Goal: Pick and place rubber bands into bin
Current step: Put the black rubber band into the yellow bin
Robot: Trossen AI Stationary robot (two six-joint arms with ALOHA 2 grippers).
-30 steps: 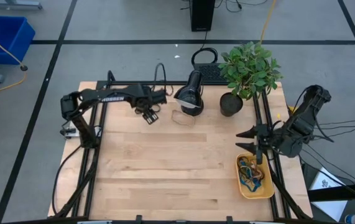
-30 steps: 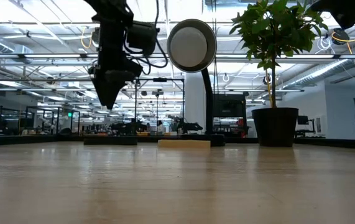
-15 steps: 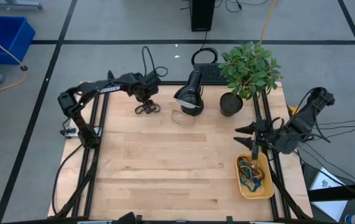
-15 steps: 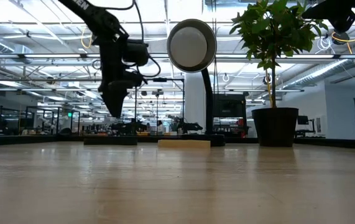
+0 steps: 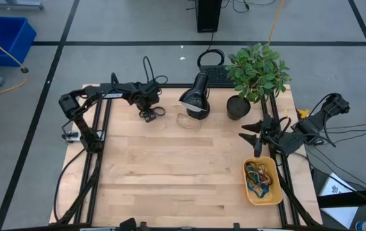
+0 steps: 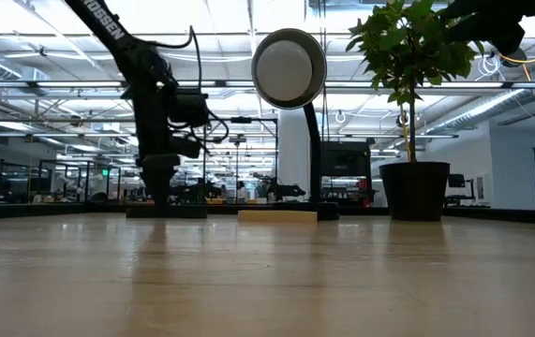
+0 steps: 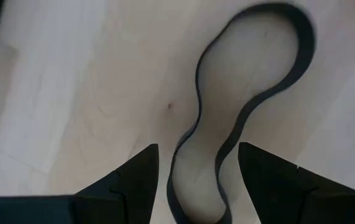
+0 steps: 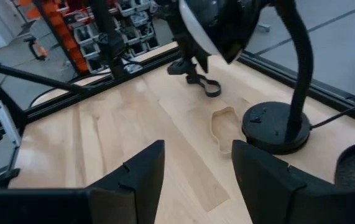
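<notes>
- Left gripper [image 5: 148, 115] has come down over the last second: it hung well above the table, now it sits right at the wood at the far edge, to the left of the desk lamp [image 5: 195, 102].
- Its wrist view shows you the fingers [image 7: 133, 180] spread moderately wide, straddling one end of a black rubber band [image 7: 252, 106] lying flat in a pinched figure-eight shape. Nothing is gripped yet.
- That means you're at the grasp step for this band. I'd judge that closing now would catch the near lobe between the jaws.
- From the low view, the left arm reaches down to table level left of the lamp. You cannot see the contact itself from there.
- A tan rubber band [image 5: 189, 120] lies just in front of the lamp base, apart from the black one, so it's likely the next pick.
- Potted plant [image 5: 254, 74] stands right of the lamp, clear of both arms.
- Right gripper [image 5: 254, 136] has pulled back from the bin, and is now right of the lamp, near the plant pot. Jaws are about half open and empty.
- Bin [image 5: 276, 196] sits near the table's right edge, well to the right of the lamp and nearer the front. It holds a tangle of coloured rubber bands [image 5: 258, 176], so most of the job looks done.
</notes>
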